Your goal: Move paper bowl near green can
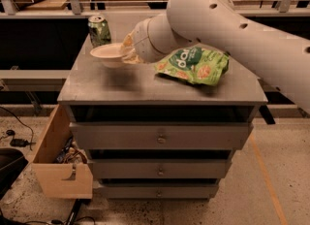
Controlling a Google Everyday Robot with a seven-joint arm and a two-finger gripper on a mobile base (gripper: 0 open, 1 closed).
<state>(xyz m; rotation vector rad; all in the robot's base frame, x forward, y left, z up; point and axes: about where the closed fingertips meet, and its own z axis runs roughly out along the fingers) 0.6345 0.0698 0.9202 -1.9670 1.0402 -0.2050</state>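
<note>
The off-white paper bowl (107, 53) is held just above the grey cabinet top (145, 86), close in front of and slightly right of the green can (99, 30). The can stands upright at the back left corner of the top. My gripper (127, 49) is at the bowl's right rim and is shut on it; the wrist and big white arm (232, 30) reach in from the right and hide most of the fingers.
A green snack bag with white lettering (193, 64) lies on the right half of the top. The cabinet has several drawers (160, 136). An open wooden box (55, 166) sits on the floor at the left. A cluttered bench stands behind.
</note>
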